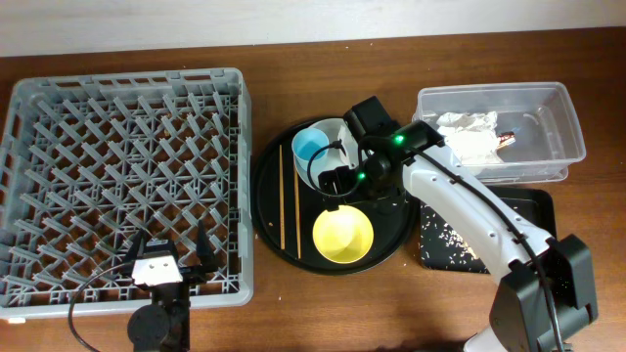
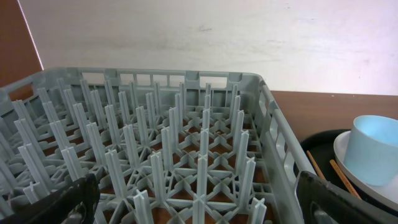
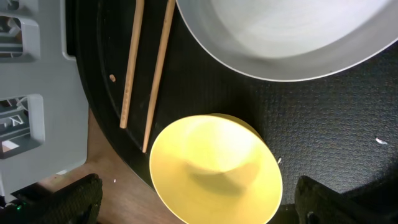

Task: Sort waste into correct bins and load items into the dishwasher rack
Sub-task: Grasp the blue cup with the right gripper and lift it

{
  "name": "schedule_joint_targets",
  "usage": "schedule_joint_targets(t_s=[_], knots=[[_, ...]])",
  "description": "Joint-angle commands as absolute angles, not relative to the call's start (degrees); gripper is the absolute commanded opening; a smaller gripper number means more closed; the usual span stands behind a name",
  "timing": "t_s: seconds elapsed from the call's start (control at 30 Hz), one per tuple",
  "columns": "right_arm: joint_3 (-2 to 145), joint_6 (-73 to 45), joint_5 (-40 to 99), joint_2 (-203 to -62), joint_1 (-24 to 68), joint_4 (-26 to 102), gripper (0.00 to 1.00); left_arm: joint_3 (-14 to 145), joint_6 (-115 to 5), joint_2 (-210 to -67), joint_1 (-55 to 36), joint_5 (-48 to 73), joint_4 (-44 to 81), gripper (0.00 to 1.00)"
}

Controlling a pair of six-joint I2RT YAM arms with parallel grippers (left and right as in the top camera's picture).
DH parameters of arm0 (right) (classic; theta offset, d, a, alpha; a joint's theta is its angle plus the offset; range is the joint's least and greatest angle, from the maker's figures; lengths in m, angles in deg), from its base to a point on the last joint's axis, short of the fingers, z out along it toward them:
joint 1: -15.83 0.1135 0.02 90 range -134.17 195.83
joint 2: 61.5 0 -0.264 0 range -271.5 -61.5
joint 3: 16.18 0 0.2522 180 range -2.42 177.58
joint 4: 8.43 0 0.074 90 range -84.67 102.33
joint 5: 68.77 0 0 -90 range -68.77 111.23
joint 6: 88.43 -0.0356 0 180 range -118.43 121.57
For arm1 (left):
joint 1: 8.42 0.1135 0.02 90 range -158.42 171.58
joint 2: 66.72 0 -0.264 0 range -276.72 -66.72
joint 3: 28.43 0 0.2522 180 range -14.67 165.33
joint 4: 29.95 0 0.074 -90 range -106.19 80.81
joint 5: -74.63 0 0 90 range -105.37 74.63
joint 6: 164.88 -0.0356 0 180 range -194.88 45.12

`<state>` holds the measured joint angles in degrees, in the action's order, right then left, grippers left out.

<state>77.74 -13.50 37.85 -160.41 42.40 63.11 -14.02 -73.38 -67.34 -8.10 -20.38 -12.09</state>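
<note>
Yellow bowl (image 3: 214,168) framed between right fingers (image 3: 68,202) — spread wide, left fingers (image 2: 68,205) wide over rack (image 2: 186,143)

- The dishwasher rack (image 1: 127,176) fills the left side of the table (image 1: 323,313).
- Just to its right sits the round tray (image 1: 386,230). It carries the chopsticks (image 3: 159,68) along its left side, the plate (image 1: 338,130) at the back with the cup (image 1: 311,147) on it, and the bowl (image 1: 343,236) at the front.
- At the far right rear stands the tub (image 1: 562,122), with the napkin (image 1: 469,137) inside.
- Directly in front of the tub lies the shallow tray (image 1: 533,210), with crumbs (image 1: 445,240) scattered on it.
</note>
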Motion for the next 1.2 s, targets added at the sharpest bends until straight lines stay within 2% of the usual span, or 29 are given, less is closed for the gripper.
schedule_joint_targets(t_s=[0.0, 0.13, 0.2, 0.33, 0.43, 0.53, 0.6, 0.63, 0.67, 0.7, 0.77, 0.8, 0.87, 1.17], knots=[[78.81, -13.94, 38.42, -158.95, 42.44, 62.94, 0.99, -14.16, -74.08, -67.08, -8.36, -21.15, -12.01, 0.99], [78.81, -13.94, 38.39, -158.95, 42.44, 62.94, 0.99, -11.86, -73.97, -67.08, -8.36, -9.67, -21.43, 0.99], [78.81, -13.94, 38.42, -158.95, 42.44, 62.94, 0.99, -3.34, -68.77, -67.25, -8.36, -8.69, -17.10, 0.99], [78.81, -13.94, 38.42, -158.95, 42.44, 61.12, 0.99, 24.88, -69.18, -79.51, -8.36, -6.35, 4.15, 0.99], [79.55, -10.90, 39.01, -158.93, 42.37, 60.01, 0.99, 52.18, -71.50, -99.95, -8.36, -0.38, 28.25, 0.99], [84.36, -8.73, 38.55, -158.93, 42.40, 60.82, 0.89, 73.42, -71.50, -117.92, -8.36, -0.08, 48.80, 0.99], [90.02, -7.60, 38.50, -158.93, 42.44, 60.99, 0.66, 81.01, -71.50, -126.79, -8.36, -0.10, 54.63, 0.99], [91.95, -7.40, 36.54, -158.93, 42.50, 60.47, 0.55, 82.28, -71.50, -130.00, -8.36, -0.10, 57.02, 0.99], [92.51, -7.42, 33.02, -158.93, 42.81, 59.11, 0.50, 82.06, -71.50, -132.91, -8.36, -0.40, 57.96, 0.99], [92.47, -7.40, 31.68, -159.17, 43.07, 58.52, 0.50, 81.97, -71.50, -135.05, -8.36, -0.78, 59.03, 0.99], [92.30, -5.59, 30.37, -161.05, 45.02, 57.23, 0.50, 81.97, -71.72, -140.60, -8.36, -1.30, 61.69, 0.76], [92.30, -4.43, 28.89, -162.53, 46.35, 56.20, 0.49, 81.97, -71.72, -143.21, -8.36, -1.43, 62.55, 0.70], [92.30, -4.21, 24.27, -165.68, 48.47, 54.08, 0.42, 81.97, -71.72, -147.05, -8.36, -1.56, 62.70, 0.70], [92.30, -3.07, 22.57, -178.64, 51.40, 43.35, 0.34, 81.95, -71.72, -156.80, -8.36, -1.65, 60.65, 0.71]])
